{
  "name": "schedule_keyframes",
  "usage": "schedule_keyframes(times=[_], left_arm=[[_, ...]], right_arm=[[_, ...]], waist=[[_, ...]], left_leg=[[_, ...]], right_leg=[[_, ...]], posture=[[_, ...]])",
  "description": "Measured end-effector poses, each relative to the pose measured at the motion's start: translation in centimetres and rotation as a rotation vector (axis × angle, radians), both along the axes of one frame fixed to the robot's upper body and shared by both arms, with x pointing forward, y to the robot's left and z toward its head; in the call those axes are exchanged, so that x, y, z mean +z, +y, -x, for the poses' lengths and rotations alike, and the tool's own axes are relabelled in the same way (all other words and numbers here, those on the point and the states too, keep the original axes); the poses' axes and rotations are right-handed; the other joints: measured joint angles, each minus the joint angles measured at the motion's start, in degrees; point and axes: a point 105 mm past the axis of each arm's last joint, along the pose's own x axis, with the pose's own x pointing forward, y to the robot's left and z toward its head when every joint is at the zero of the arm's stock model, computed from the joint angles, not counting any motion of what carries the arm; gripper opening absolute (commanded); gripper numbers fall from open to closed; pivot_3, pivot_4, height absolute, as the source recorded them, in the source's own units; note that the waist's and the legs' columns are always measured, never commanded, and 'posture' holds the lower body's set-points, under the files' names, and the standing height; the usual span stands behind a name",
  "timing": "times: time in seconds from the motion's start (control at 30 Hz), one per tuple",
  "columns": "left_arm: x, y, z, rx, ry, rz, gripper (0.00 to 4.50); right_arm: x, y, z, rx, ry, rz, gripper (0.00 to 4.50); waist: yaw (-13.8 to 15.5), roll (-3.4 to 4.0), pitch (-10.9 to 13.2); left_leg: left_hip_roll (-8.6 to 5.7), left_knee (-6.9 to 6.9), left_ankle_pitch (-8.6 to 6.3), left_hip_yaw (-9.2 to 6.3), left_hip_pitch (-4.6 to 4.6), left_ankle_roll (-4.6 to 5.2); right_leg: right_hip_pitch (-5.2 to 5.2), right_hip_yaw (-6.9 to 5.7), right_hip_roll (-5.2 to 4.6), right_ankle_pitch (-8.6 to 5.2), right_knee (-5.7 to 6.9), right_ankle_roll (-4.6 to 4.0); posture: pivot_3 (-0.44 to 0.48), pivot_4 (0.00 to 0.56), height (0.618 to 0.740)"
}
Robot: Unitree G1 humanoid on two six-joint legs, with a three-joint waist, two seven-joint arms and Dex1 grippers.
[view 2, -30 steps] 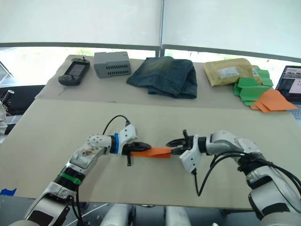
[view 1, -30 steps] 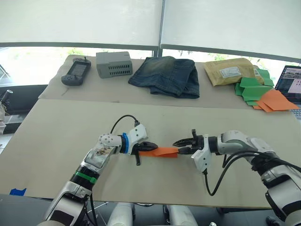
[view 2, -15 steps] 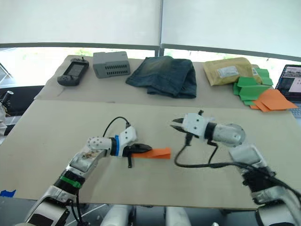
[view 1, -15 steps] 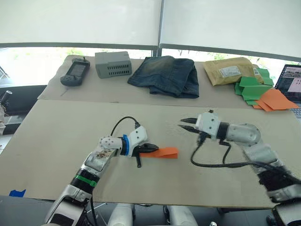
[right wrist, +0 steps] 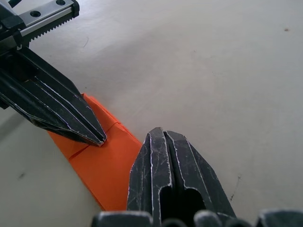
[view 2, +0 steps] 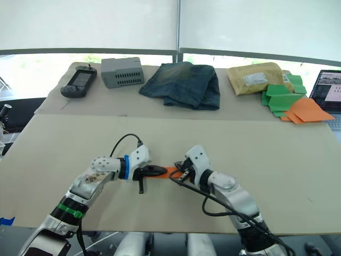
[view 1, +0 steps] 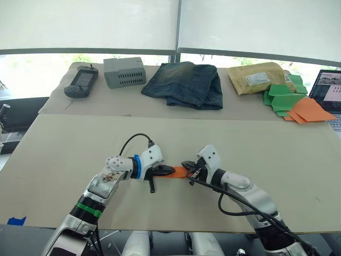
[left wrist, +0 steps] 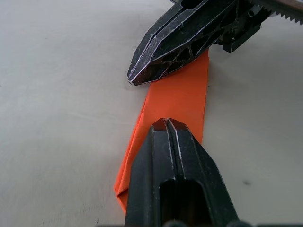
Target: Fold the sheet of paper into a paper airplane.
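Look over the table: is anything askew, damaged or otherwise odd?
Nothing stands out. The folded orange paper lies flat on the table between the left gripper and the right gripper, both shut with tips on it. It looks untorn.

We see only a short stretch of the orange paper airplane point(view 1: 179, 172) between the left gripper point(view 1: 168, 170) and the right gripper point(view 1: 186, 165), which cover both its ends. In the wrist views closed black fingers point(left wrist: 176, 170) hide its near end, so we cannot tell its full shape. The laptop point(view 1: 330, 93) is cut off by the picture's edge, its screen too small to read.
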Motion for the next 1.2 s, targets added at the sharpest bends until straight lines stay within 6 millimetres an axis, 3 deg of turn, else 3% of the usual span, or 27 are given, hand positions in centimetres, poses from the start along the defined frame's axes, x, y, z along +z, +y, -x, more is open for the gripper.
schedule_keyframes(times=[0.33, 0.53, 0.83, 1.2], left_arm=[[0.0, 0.3, -0.5, 0.014, 0.096, 0.049, 0.00], [-0.1, 1.0, -0.2, 0.023, 0.099, 0.032, 0.00], [0.2, 2.4, -0.5, 0.048, 0.093, 0.005, 0.00], [0.1, 2.4, -0.6, 0.058, 0.117, 0.010, 0.00]], right_arm=[[0.1, 1.0, -0.1, 0.010, -0.043, 0.022, 0.03], [1.5, 2.4, -0.2, 0.050, -0.084, -0.013, 0.03], [0.1, 3.1, 0.6, 0.044, -0.036, -0.012, 0.03], [-0.6, 3.1, 0.4, -0.016, -0.022, 0.016, 0.03]], waist=[[-0.3, 0.07, -0.1], [-1.4, 0.06, -0.1], [-1.6, 0.05, -0.1], [-1.7, 0.08, -0.3]], left_leg=[[-0.02, 0.00, 0.00, 0.00, 0.04, 0.00], [0.03, -0.01, 0.00, -0.04, 0.04, 0.00], [0.11, -0.03, 0.00, -0.02, 0.14, 0.00], [0.12, -0.04, 0.00, -0.03, 0.17, 0.00]], right_leg=[[0.02, 0.00, 0.01, 0.03, 0.01, -0.01], [-0.01, 0.00, 0.06, 0.01, 0.02, -0.04], [-0.02, 0.00, 0.12, 0.01, 0.07, -0.07], [0.01, 0.00, 0.12, 0.00, 0.07, -0.09]], posture=[[0.000, 0.150, 0.728], [0.000, 0.150, 0.728], [0.000, 0.150, 0.728], [0.000, 0.150, 0.728]])
